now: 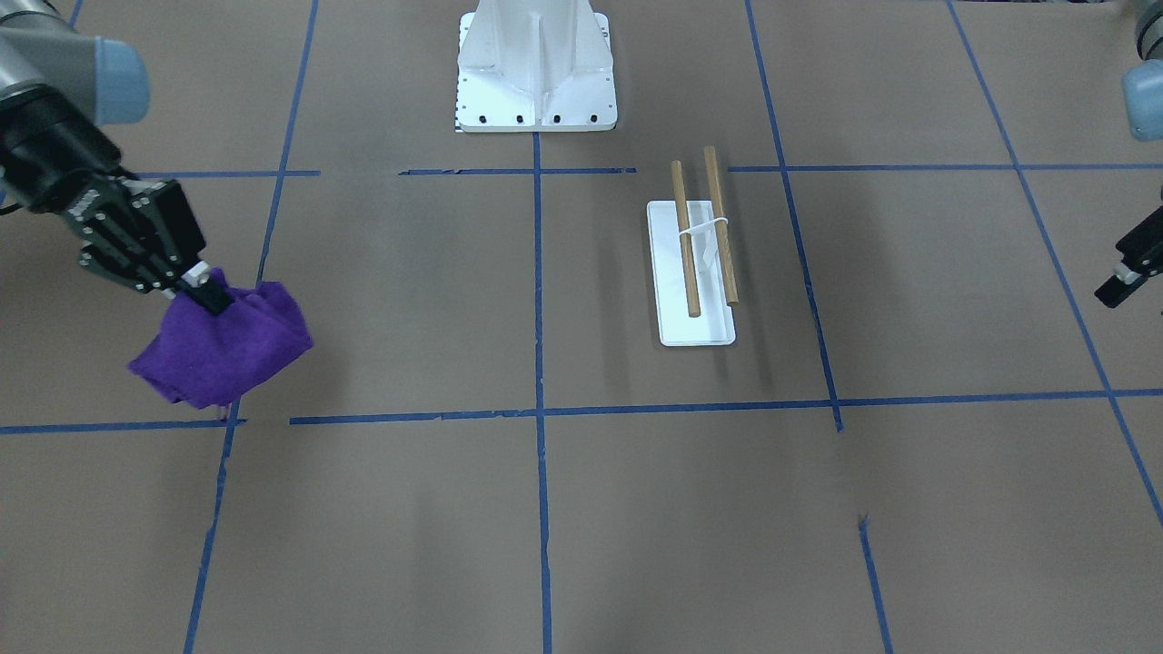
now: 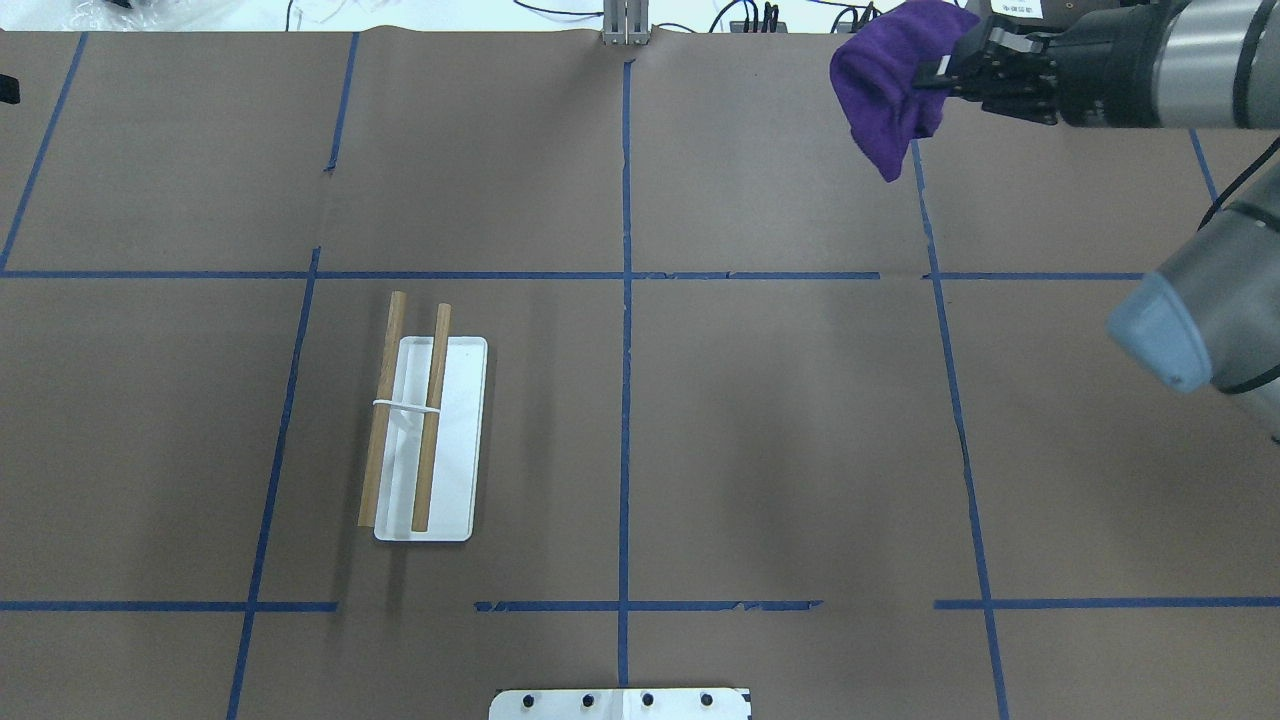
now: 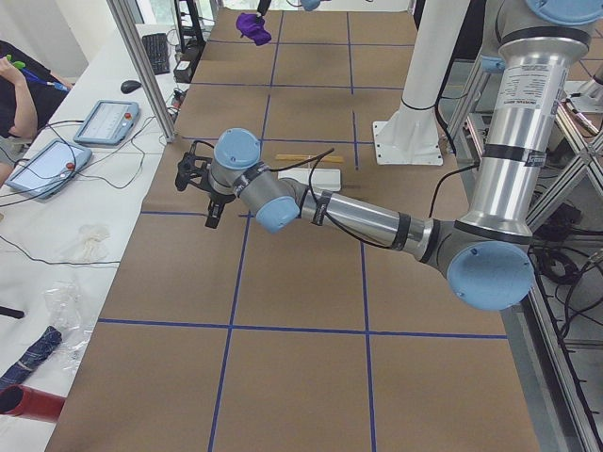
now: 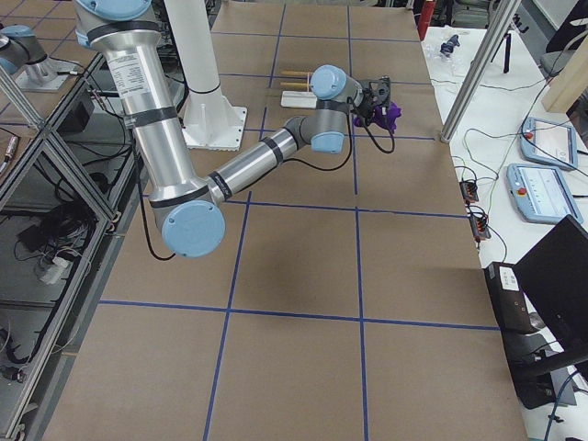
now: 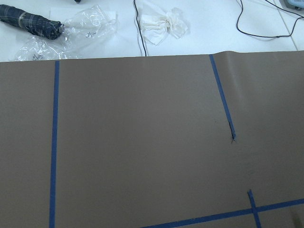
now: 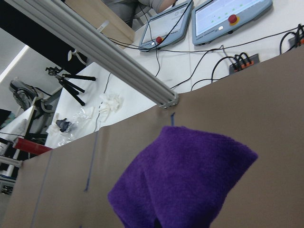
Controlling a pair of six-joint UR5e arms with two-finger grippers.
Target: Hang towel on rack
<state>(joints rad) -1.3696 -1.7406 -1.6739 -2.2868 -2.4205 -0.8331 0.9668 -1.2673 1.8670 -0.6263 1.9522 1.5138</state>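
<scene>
The purple towel (image 1: 223,350) hangs bunched from my right gripper (image 1: 209,292), which is shut on its upper edge at the table's far right corner. It also shows in the overhead view (image 2: 885,95) and covers the lower middle of the right wrist view (image 6: 185,175). The rack (image 1: 704,232), two wooden dowels over a flat white base (image 1: 695,331), stands bare in the table's left half (image 2: 432,420), far from the towel. My left gripper (image 1: 1122,277) hovers at the table's left edge, holding nothing that shows. Its jaws stand wide open.
The large white bolted pedestal (image 1: 536,64) stands at the robot's side of the table, centre. Blue tape lines (image 2: 625,400) grid the brown table cover. Off the far edge lie cables, plastic bags (image 5: 71,33) and operator tablets (image 6: 228,14).
</scene>
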